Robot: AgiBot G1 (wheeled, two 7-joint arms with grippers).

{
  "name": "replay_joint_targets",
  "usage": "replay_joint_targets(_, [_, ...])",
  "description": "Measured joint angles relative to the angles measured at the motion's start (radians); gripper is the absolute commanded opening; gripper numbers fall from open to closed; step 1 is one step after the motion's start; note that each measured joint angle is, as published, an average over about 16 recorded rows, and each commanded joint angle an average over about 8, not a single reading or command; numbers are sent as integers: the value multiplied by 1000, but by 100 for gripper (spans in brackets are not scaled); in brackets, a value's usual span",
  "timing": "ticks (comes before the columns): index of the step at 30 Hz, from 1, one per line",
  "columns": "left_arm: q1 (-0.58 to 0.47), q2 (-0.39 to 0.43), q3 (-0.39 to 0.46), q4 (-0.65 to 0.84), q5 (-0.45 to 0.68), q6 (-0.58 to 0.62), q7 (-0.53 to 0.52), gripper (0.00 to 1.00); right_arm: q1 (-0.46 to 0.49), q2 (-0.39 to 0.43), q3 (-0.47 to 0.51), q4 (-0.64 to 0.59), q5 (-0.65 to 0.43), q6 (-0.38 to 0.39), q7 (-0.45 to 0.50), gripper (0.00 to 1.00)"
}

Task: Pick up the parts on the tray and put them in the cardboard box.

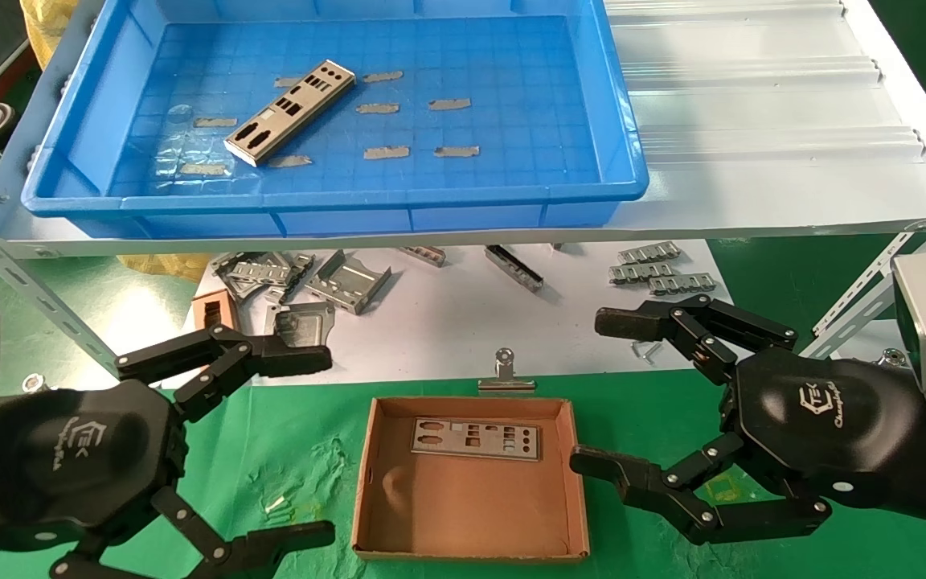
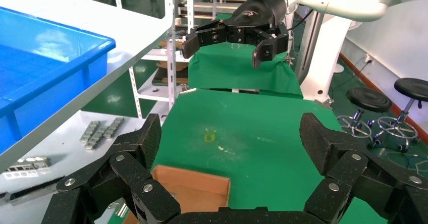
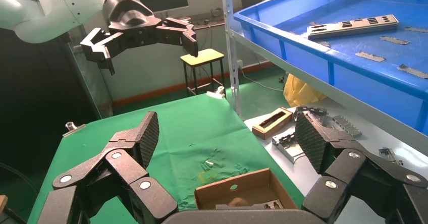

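One silver-grey plate (image 1: 289,112) lies tilted in the left part of the blue tray (image 1: 624,121) on the upper shelf; it also shows in the right wrist view (image 3: 351,25). Another plate (image 1: 475,438) lies flat at the far side of the cardboard box (image 1: 571,450) on the green cloth. My left gripper (image 1: 302,446) is open and empty, left of the box. My right gripper (image 1: 604,392) is open and empty, right of the box. The box also shows in the left wrist view (image 2: 194,181) and the right wrist view (image 3: 237,183).
Several short grey tape strips (image 1: 449,104) lie on the tray floor. Small folded metal brackets (image 1: 348,281) and clips (image 1: 656,269) lie on the white surface under the shelf. A binder clip (image 1: 505,376) sits just behind the box. The white ribbed sheet (image 1: 752,96) lies right of the tray.
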Motion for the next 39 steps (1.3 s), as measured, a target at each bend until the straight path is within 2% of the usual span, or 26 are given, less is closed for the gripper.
replay_joint_targets(39, [0, 0, 0, 0, 0, 0, 0, 100, 0, 0, 0, 0, 0, 0, 0, 100])
